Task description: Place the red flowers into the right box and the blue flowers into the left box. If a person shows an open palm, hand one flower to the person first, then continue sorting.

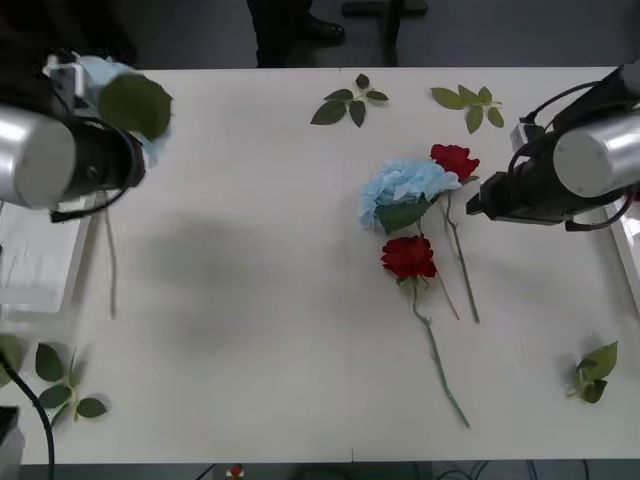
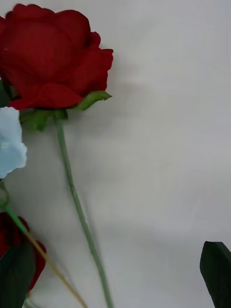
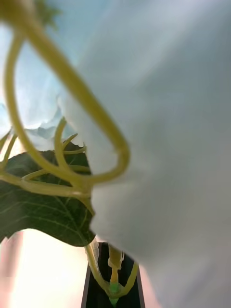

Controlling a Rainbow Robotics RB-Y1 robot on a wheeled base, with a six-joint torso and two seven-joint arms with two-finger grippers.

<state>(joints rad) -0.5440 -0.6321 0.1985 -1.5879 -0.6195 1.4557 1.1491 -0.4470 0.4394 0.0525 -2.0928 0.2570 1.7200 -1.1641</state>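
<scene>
My left gripper [image 1: 80, 85] hangs over the table's far left corner, shut on a blue flower [image 1: 120, 95]. In the left wrist view its black fingers [image 3: 114, 284] pinch the yellow-green stem under the pale petals [image 3: 159, 144] and a broad leaf [image 3: 43, 207]. The left box [image 1: 35, 265] lies just below at the left edge. Another blue flower [image 1: 405, 185] lies mid-table between two red flowers [image 1: 455, 160] [image 1: 408, 257]. My right gripper [image 1: 478, 205] hovers open beside the farther rose [image 2: 48, 53], its stem [image 2: 77, 202] running between the fingers [image 2: 216, 272]. The right box [image 1: 630, 250] shows at the right edge.
Loose green leaf sprigs lie at the far middle [image 1: 350, 100], far right [image 1: 470, 103], near right [image 1: 595, 372] and near left [image 1: 60, 375]. A person's legs [image 1: 285, 25] stand behind the table's far edge. The table's middle left is bare.
</scene>
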